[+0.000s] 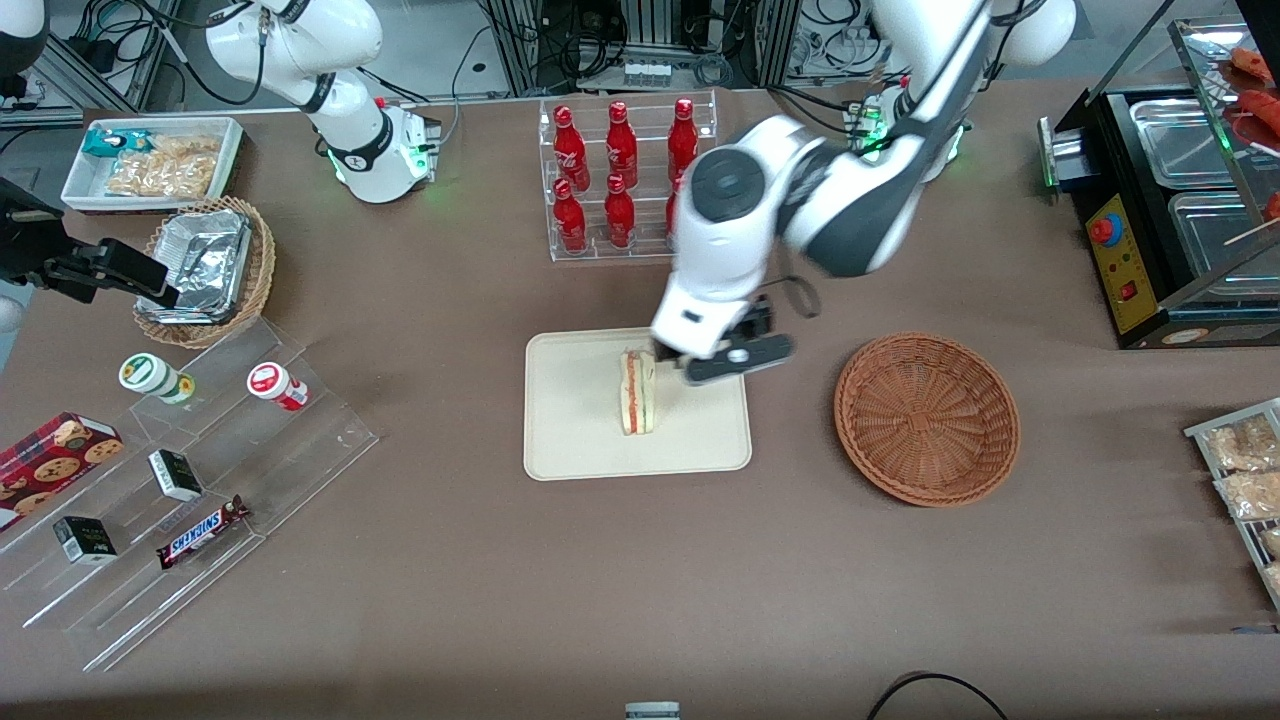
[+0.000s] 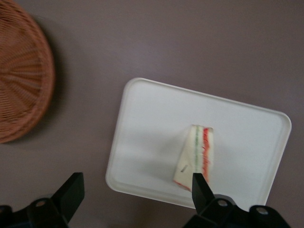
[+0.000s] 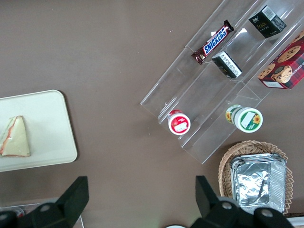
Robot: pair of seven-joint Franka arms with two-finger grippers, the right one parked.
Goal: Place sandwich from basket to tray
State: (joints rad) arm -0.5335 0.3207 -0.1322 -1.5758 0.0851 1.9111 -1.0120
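The sandwich (image 1: 637,392) lies on the tray (image 1: 580,440), its long axis pointing toward the front camera. The gripper (image 2: 137,190) hangs above it with released jaws, holding nothing. The wicker basket (image 1: 927,417) sits empty on the desk beside the tray.

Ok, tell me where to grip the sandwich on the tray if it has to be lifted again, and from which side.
Come straight down from above and pinch the two flat bread faces of the sandwich, fingers either side of the filling stripe. It stands on edge on the tray, stripe upward, so the broad faces are exposed and parallel. The gripper hangs open above it; the basket is apart from the tray.
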